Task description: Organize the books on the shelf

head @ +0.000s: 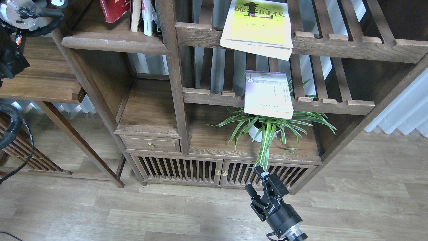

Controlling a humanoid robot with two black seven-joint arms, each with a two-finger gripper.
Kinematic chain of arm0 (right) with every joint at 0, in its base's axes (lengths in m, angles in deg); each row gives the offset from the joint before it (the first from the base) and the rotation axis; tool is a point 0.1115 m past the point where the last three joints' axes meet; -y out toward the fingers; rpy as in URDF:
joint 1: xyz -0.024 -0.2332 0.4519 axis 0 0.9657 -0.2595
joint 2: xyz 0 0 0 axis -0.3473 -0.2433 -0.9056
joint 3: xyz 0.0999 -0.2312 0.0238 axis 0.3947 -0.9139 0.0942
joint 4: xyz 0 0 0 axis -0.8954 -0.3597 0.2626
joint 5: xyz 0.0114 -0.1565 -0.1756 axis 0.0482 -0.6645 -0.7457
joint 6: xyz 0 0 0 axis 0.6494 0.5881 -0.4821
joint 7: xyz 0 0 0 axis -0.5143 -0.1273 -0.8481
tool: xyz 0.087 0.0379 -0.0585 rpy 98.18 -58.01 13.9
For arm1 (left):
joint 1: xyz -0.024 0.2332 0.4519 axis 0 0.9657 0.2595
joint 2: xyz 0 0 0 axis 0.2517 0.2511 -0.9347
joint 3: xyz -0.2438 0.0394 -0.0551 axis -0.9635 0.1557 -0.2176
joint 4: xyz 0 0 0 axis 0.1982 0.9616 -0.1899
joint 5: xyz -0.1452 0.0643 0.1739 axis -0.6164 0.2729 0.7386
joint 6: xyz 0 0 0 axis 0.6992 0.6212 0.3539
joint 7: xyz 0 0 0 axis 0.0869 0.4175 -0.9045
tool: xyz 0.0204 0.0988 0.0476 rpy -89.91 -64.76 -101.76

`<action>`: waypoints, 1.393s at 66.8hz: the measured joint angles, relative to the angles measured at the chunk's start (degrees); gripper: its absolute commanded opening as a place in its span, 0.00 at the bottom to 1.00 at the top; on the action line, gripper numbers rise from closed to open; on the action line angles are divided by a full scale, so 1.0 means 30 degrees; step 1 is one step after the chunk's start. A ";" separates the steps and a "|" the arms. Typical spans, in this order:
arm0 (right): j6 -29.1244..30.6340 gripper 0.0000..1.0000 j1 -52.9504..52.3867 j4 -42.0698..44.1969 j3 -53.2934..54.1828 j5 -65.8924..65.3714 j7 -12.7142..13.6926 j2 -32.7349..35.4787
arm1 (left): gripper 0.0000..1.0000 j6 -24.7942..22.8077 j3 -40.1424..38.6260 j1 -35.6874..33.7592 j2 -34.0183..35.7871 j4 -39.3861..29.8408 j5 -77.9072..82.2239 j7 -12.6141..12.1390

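The dark-red book point(114, 9) shows only its lower corner at the top edge, tilted, over the solid dark-brown shelf point(113, 42) and left of several upright books point(143, 18). The yellow-green book point(257, 28) lies on the upper slatted rack and overhangs its front rail. The pale lavender-white book point(268, 95) lies on the lower slatted rack in the same way. My right gripper point(254, 181) is open and empty, low over the floor in front of the cabinet doors. My left arm's wrist point(16, 11) is at the top left; its gripper is out of view.
A potted spider plant point(267, 129) stands on the cabinet top under the lower rack. A side table point(40, 77) stands at the left. Cabinet doors point(220, 172) and a small drawer point(151, 144) are at the bottom, above the wooden floor point(133, 214).
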 measured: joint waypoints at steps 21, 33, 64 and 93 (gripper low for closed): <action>0.0000 0.99 -0.0003 -0.0005 0.0365 0.0033 -0.0037 0.0015 | 0.49 0.0000 -0.0118 -0.0058 -0.0106 -0.0001 -0.0013 -0.0294; 0.0000 0.99 0.0025 -0.0005 0.0431 0.0044 -0.0056 0.0074 | 0.60 0.0001 -0.0213 -0.0028 -0.0141 -0.0162 -0.0050 -0.0281; 0.0000 0.99 0.0476 -0.1806 0.1372 0.0836 0.0027 0.0197 | 0.93 0.1658 -0.0156 0.0057 0.2978 -0.6254 -0.1501 -0.1216; 0.0000 0.99 0.2836 -0.5218 0.2439 0.0853 0.0036 0.1513 | 1.00 0.5215 -0.0062 0.5090 1.2679 -2.0645 -0.9183 -0.2532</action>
